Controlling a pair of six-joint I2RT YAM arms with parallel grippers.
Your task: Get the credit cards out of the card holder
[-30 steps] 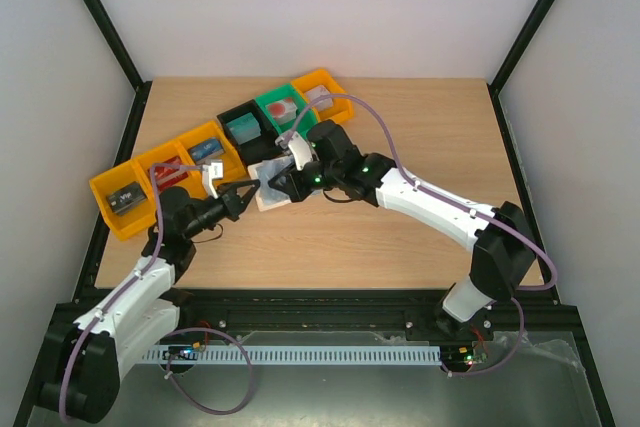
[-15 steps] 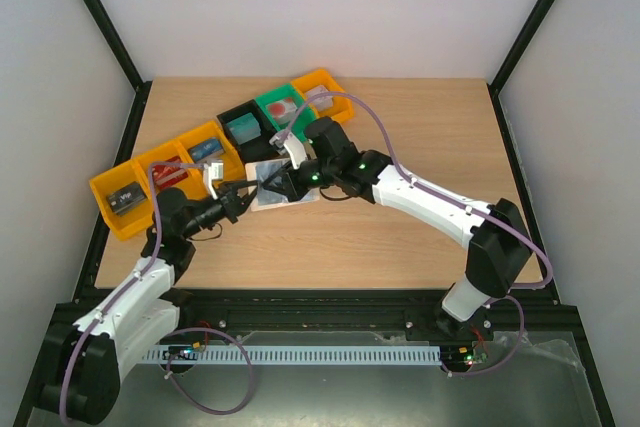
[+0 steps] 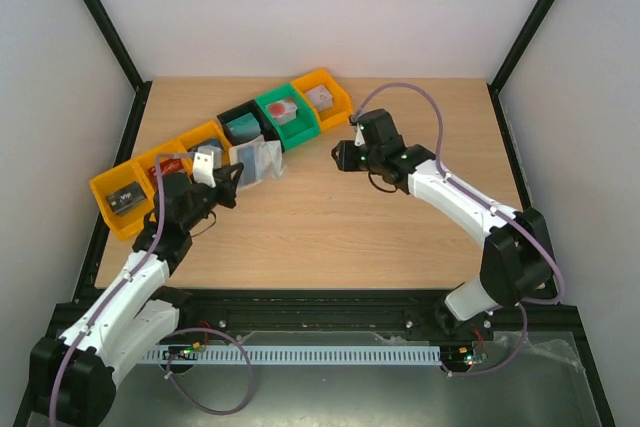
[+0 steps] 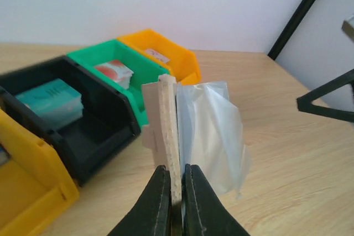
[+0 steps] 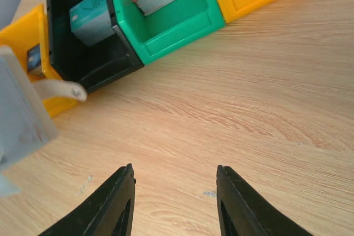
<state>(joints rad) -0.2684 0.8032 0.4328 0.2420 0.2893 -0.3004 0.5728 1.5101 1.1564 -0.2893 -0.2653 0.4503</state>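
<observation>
Left arm [image 3: 125,292] extends forward from its base, forearm angled toward the left-centre of the desk [image 3: 330,237]; left claw [image 4: 175,171] is closed, both fingers clamped flat against the lower edge of the card holder [image 4: 167,131], which sits edge-on between them; right arm [image 3: 450,197] reaches forward and inward, elbow bent; right claw [image 5: 175,172] is partly open, gripping nothing, fingertips hanging above the desk.

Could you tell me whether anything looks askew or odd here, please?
The card holder stands edge-on, pinched in the left fingers, and a translucent plastic flap sags loosely from its side. Nothing else stands out.
</observation>
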